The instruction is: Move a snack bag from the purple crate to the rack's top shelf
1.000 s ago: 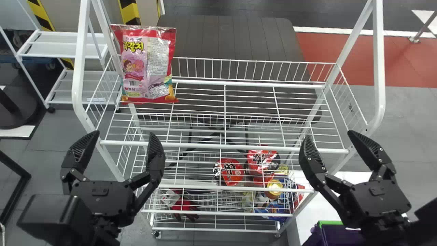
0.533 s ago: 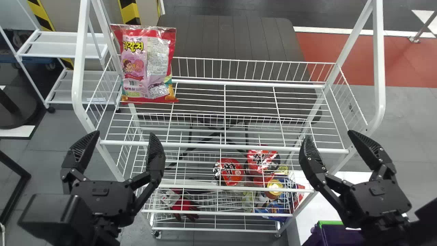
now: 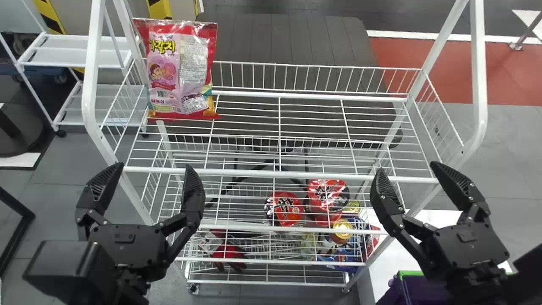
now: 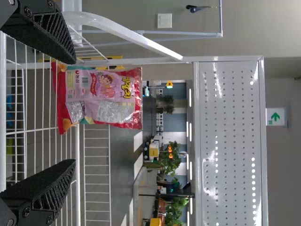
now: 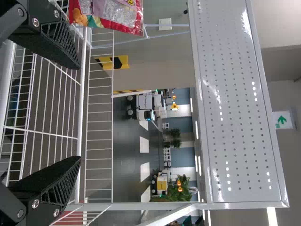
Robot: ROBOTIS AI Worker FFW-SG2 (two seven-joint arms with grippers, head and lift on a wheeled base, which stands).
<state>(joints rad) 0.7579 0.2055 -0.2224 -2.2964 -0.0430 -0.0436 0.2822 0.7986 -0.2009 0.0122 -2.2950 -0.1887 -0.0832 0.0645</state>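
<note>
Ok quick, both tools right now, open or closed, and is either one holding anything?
Left tool: open, holding nothing.
Right tool: open, also holding nothing; the snack bag stands on the top shelf.

Bright indoor light, small glare spots

The snack bag (image 3: 182, 72) looks like glossy plastic, the rack (image 3: 254, 173) smooth metal.

The top shelf (image 3: 254, 173) is made from white wire. Near its back left corner, one red-pink snack bag (image 3: 180, 72) stands upright.
</note>
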